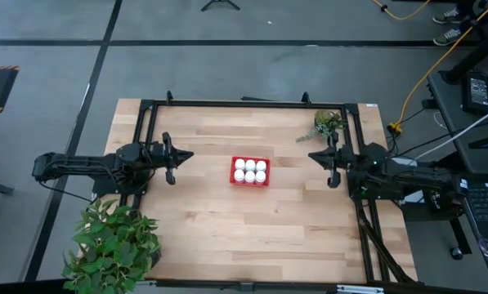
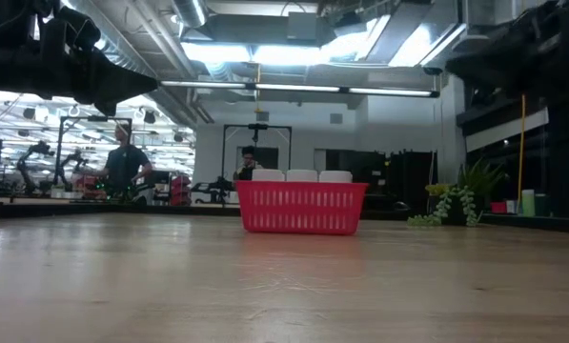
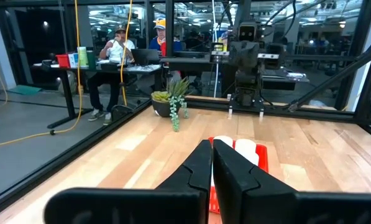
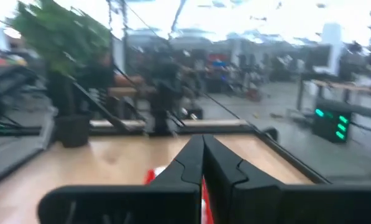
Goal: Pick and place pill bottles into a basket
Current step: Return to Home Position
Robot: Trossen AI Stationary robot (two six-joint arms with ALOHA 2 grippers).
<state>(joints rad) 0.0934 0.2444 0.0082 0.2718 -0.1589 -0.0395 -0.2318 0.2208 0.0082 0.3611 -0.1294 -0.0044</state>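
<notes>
The red basket (image 1: 250, 172) stands in the middle of the wooden table, its base on the tabletop; it also shows in the low view (image 2: 301, 208). Several white pill bottles (image 1: 250, 170) stand upright inside it, their caps showing above the rim (image 2: 301, 176). My left gripper (image 1: 186, 155) is shut at the table's left edge, well left of the basket, pointing level toward it (image 3: 211, 163). My right gripper (image 1: 314, 155) is shut at the table's right edge, right of the basket (image 4: 202, 163). Neither holds anything.
A big leafy potted plant (image 1: 113, 245) stands at the table's near left corner. A small plant (image 1: 327, 124) sits at the far right corner, close to my right gripper. A black frame (image 1: 252, 104) runs along the table's edges. People sit beyond the table.
</notes>
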